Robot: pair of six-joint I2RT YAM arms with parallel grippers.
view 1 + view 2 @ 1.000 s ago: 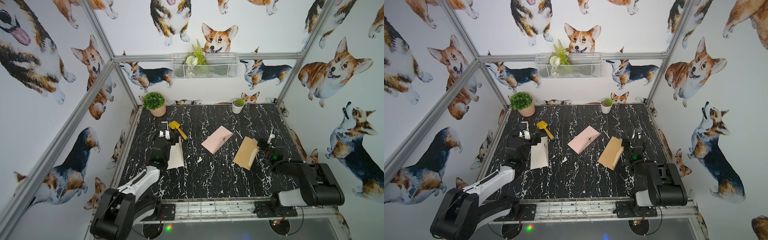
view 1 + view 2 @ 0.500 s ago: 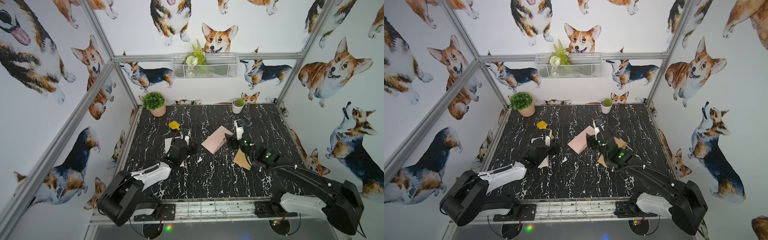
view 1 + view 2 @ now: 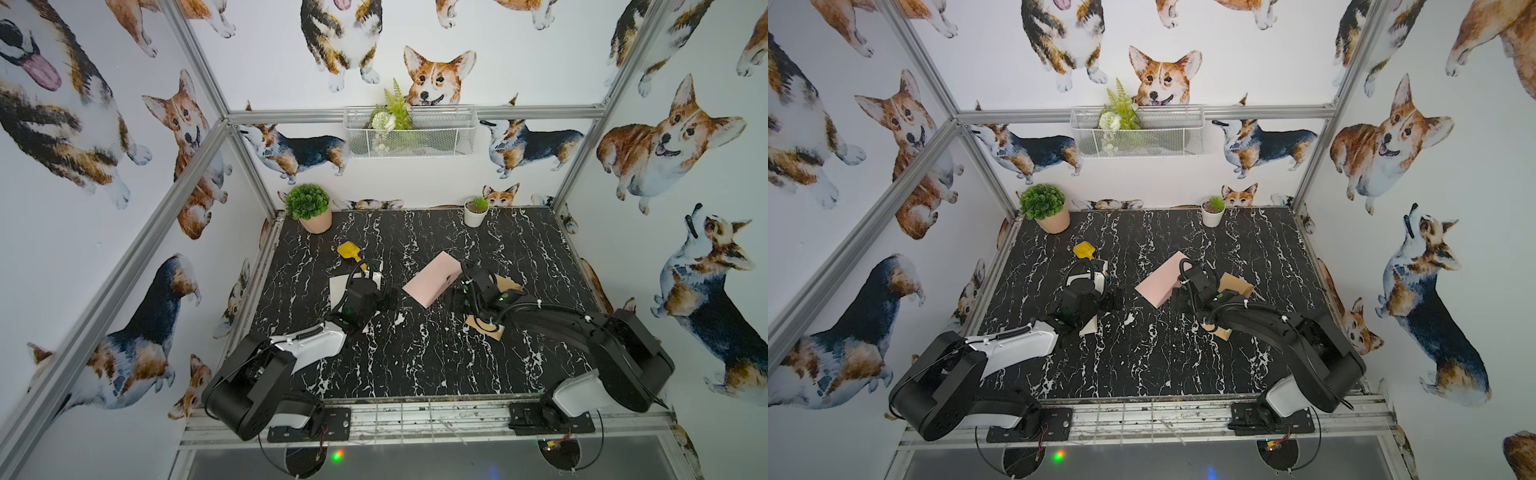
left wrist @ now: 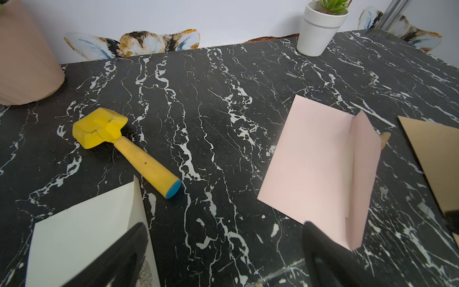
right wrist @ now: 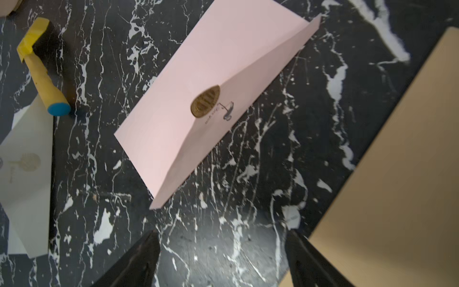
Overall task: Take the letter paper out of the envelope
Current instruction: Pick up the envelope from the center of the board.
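The flat pale pink paper envelope point(image 3: 432, 282) is lying near the middle of the black white-veined marble tabletop point(image 3: 415, 361), turned at an angle, and in both top views it is sitting between the two arms' grippers. Its triangular flap is standing raised off the body with a round gold seal sticker point(image 5: 205, 101) at the tip; no letter paper is showing. The right gripper point(image 5: 221, 263) is hovering just near and right of the envelope's near long edge, its dark fingers point(image 5: 139, 261) standing spread wide with only bare tabletop between them, gripping nothing and not touching the pink paper. The left gripper point(image 4: 221, 261) is reaching in from the left, also spread wide and carrying nothing; in its wrist view one finger point(image 4: 323, 256) is overlapping the envelope's near corner, and whether it is touching cannot be told. Under the left arm a cream-white paper envelope point(image 4: 82, 236) is lying flat, and just beyond it, farther back, a yellow toy shovel with a blue-capped handle point(image 4: 119, 144) is resting. To the right, partly under the right arm, a brown kraft paper envelope point(image 5: 397, 174) is lying. A leafy green plant in a terracotta pot point(image 3: 309, 208) and a small succulent in a white pot point(image 3: 476, 212) are standing along the far edge.
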